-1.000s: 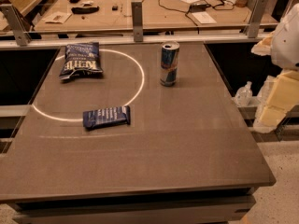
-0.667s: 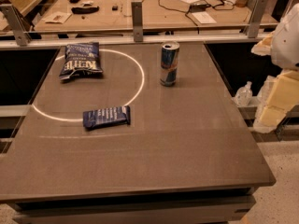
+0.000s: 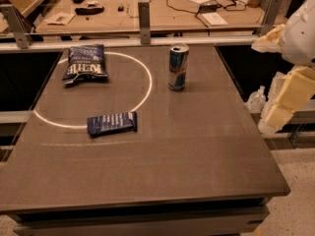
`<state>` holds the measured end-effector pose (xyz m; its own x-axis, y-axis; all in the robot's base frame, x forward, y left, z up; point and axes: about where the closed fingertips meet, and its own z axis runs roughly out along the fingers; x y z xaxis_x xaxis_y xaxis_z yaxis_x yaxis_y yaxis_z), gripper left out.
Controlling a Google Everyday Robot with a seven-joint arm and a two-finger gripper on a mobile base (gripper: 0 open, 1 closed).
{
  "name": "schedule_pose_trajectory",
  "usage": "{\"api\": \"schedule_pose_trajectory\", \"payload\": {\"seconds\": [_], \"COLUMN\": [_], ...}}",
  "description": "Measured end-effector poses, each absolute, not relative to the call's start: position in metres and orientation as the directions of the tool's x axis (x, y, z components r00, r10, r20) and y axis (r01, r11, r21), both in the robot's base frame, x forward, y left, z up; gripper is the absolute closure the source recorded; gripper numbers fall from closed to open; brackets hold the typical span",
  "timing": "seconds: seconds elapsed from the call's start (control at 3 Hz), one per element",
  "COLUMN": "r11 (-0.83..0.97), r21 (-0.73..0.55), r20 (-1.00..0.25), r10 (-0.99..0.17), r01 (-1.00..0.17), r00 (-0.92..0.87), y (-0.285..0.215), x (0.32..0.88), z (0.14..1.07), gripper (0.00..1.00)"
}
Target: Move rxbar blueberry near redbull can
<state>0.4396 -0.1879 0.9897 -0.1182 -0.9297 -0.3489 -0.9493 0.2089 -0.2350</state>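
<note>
The rxbar blueberry (image 3: 112,123), a flat dark blue wrapper with pale lettering, lies on the dark table (image 3: 197,156) at the left of centre, across the near edge of a white circle line. The redbull can (image 3: 178,67) stands upright farther back, right of the circle, well apart from the bar. My gripper (image 3: 283,104) hangs off the table's right side, well above the table top and far from both things. It holds nothing that I can see.
A puffy dark blue chip bag (image 3: 84,64) lies at the back left inside the white circle (image 3: 147,82). A metal rail (image 3: 143,16) runs behind the table, with a cluttered wooden bench beyond. A plastic bottle (image 3: 256,101) stands off the right side.
</note>
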Motion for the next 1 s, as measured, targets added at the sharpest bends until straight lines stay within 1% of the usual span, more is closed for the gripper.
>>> {"api": "schedule_pose_trajectory", "payload": {"seconds": [0.33,0.67,1.0], "r11": [0.101,0.095,0.102], "r21": [-0.248,-0.274,-0.247], "r20": [-0.487,-0.572,-0.608], "r10": [-0.873,-0.816,-0.79], "r01": [-0.963,-0.957,-0.964], "r00": [0.034,0.082,0.072], "y": [-0.142,-0.104,-0.076], "x": [0.429,0.42,0.426], "z": [0.99,0.98,0.964], "gripper": [0.0,0.0,0.0]}}
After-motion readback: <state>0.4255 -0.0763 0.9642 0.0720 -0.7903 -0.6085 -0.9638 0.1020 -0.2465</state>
